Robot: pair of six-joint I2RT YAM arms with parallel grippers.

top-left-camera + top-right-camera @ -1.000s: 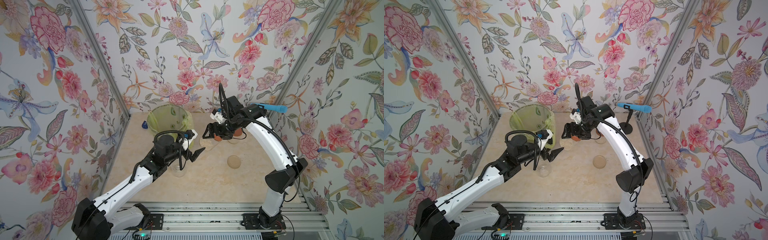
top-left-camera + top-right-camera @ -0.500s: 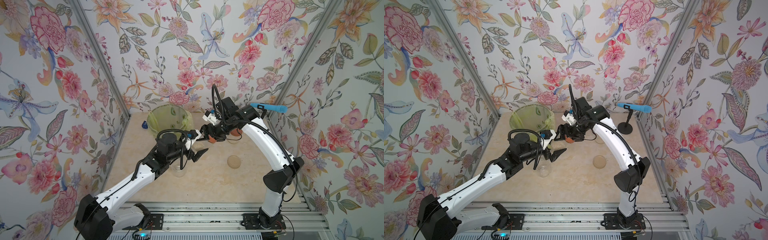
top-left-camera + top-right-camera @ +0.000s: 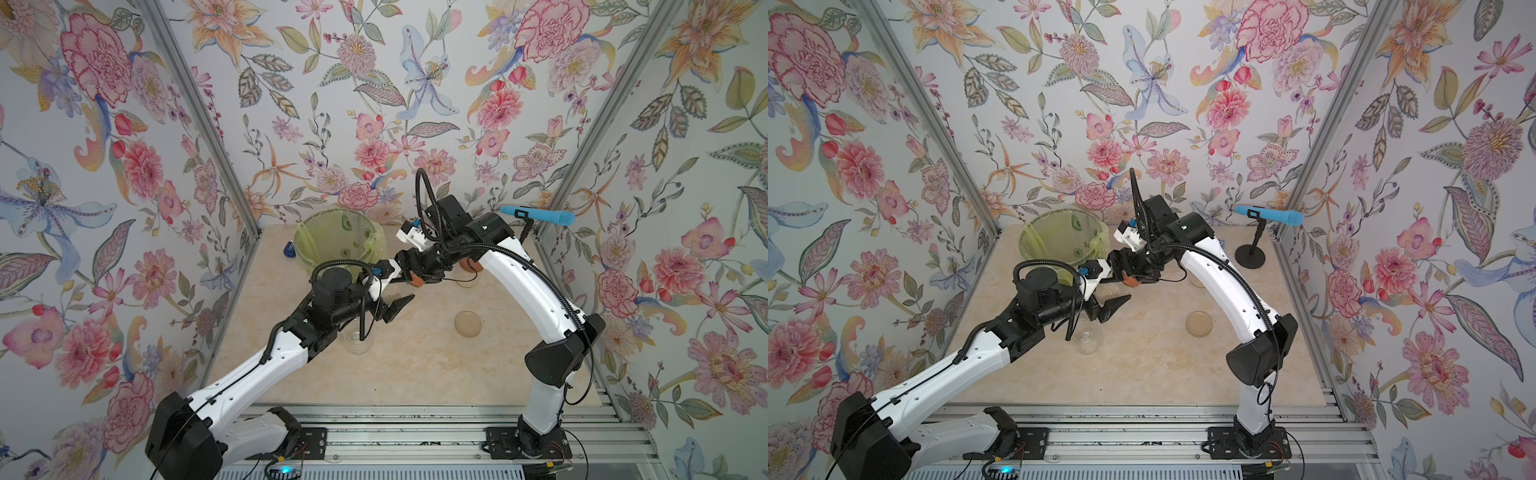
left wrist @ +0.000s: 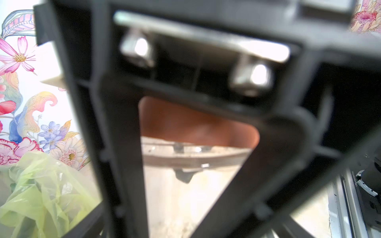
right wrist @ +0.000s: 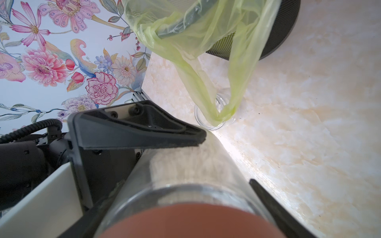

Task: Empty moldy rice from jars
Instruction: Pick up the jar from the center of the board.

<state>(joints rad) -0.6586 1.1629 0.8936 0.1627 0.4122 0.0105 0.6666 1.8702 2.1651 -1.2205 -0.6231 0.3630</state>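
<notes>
Left arm: stretched forward over the table point(image 3: 415, 374), left gripper point(image 3: 397, 291) jaws spread, straddling the jar point(image 5: 185, 175).
Jar: held on its side in the air, just in front of the green-lined bin point(image 3: 336, 237). Smooth clear glass, off-white grainy rice point(image 5: 175, 162) inside, round reddish-brown lid point(image 5: 185, 222) on.
Right arm: arched across, right gripper point(image 3: 409, 277) clamped on the lid end.

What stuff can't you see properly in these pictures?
- Whether the left pincer squeezes the lifted jar: too small in both top views, blurred in the left wrist view.
- Back jar: the right arm covers most of it in both top views, so what's inside is hidden.
- Blue thing beside the bin: too small to name.
</notes>
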